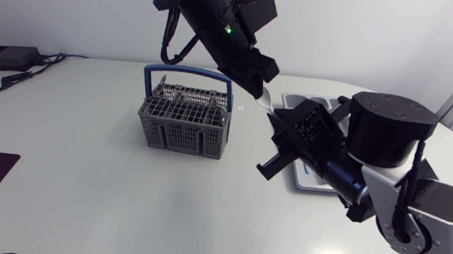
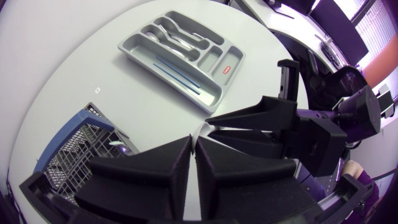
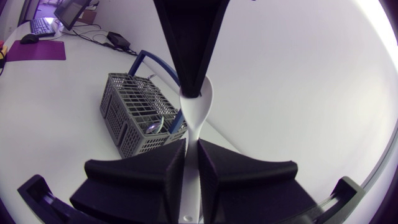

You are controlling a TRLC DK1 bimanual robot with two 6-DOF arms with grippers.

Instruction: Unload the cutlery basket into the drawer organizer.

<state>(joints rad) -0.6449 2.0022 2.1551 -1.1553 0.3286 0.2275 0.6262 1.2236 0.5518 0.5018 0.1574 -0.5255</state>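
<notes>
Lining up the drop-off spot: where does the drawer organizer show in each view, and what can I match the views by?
Head view: the drawer organizer lies right of the middle, mostly hidden under the right arm.
Left wrist view: in full, ahead of the left gripper, with cutlery in it.
Right wrist view: not in it.
Shared landmark: the cutlery basket with its blue handle, in all three.

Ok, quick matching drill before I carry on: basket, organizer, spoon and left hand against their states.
1 cutlery basket
2 drawer organizer
3 white spoon
4 left hand

a held above the table
b shut on the white spoon
c grey mesh, blue handle
d tray with metal cutlery inside

Pairs: 1-c, 2-d, 3-a, 4-b
</notes>
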